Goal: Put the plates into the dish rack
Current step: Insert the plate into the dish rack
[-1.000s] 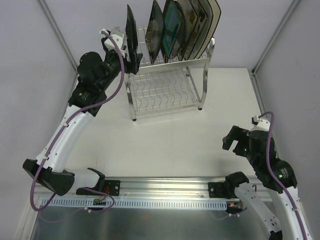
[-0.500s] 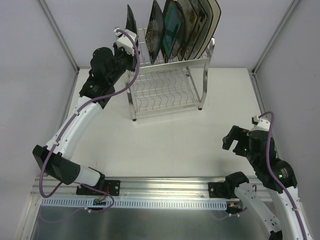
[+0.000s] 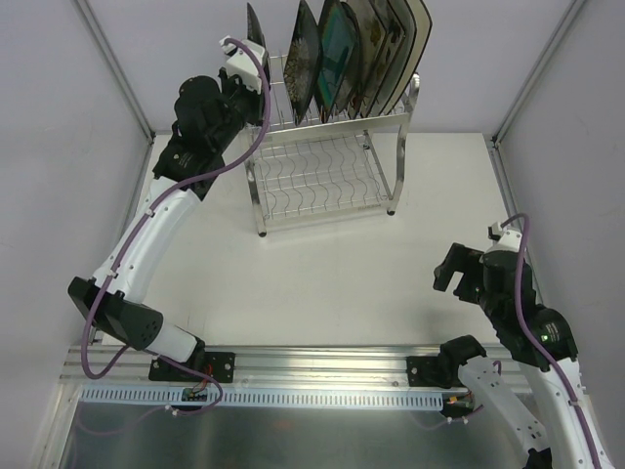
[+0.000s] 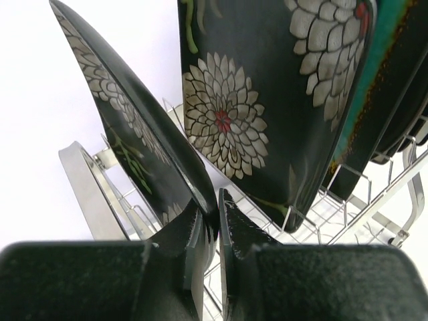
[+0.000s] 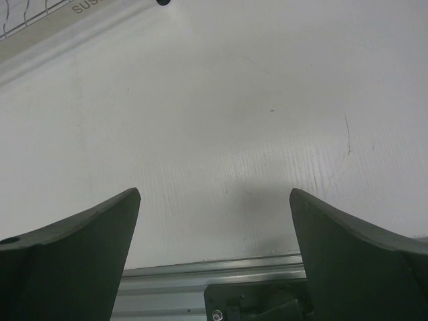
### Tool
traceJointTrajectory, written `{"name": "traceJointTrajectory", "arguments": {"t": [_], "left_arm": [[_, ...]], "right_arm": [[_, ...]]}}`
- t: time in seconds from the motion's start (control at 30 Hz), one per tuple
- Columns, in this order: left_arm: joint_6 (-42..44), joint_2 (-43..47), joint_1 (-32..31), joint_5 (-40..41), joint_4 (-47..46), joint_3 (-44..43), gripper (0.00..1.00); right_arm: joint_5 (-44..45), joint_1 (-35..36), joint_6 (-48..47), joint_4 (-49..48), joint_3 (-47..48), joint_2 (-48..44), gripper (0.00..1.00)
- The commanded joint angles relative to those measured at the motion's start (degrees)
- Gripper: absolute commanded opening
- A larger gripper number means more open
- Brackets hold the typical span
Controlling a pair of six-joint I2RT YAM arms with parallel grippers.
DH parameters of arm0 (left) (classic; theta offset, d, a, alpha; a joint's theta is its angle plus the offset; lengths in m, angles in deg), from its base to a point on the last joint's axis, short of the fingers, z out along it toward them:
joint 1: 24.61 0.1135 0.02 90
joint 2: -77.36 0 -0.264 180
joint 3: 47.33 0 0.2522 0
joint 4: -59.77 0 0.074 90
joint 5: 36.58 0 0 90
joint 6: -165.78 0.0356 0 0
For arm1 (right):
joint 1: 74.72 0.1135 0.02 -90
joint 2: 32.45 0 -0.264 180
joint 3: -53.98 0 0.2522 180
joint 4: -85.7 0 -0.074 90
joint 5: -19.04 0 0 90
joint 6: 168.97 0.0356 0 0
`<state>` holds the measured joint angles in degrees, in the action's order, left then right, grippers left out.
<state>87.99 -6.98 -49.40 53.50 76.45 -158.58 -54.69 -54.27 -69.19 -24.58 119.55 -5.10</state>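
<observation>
I am looking down on a white counter (image 3: 322,283) boxed in by pale grey walls (image 3: 59,117), with slanted metal posts (image 3: 112,68) in the far corners. A metal rail (image 3: 322,366) runs along the near edge, where both arms are bolted.

At the far middle stands the dish rack (image 3: 322,176), two wire tiers on upright posts. The plates (image 3: 337,54) stand on edge in a row in its top tier, leaning right. The lower tier shows only bare wire.

My left arm reaches up to the rack's far left corner. From the wrist, the left pincer (image 4: 212,207) is clenched on the lower rim of the leftmost plate (image 4: 127,127), dark with white flowers, which stands tilted in the end slot. Just to its right stands a second dark flowered plate (image 4: 267,100), close but apart from it, and behind that a teal-edged plate (image 4: 374,73).

The right pincer (image 5: 214,194) hangs released, jaws spread wide, over bare counter at the near right, well apart from the rack, with nothing between its fingers (image 5: 73,241).
</observation>
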Motion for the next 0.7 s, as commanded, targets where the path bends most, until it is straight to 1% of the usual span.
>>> {"name": "traceJointTrajectory", "arguments": {"t": [0.0, 0.43, 0.67], "left_arm": [[1.24, -0.3, -0.25, -0.34, -8.63, -6.21, 0.0], [2.3, -4.34, -0.25, -0.34, -9.07, -14.38, 0.0], [1.24, -5.14, -0.25, 3.18, -8.98, -16.76, 0.0]], "right_arm": [[1.22, -0.23, -1.17, -1.21, 1.98, 0.77, 1.0], [1.31, -0.32, -1.17, -1.21, 2.33, 1.3, 1.0], [1.31, -0.32, -0.99, -1.12, 2.24, 1.21, 1.0]]}}
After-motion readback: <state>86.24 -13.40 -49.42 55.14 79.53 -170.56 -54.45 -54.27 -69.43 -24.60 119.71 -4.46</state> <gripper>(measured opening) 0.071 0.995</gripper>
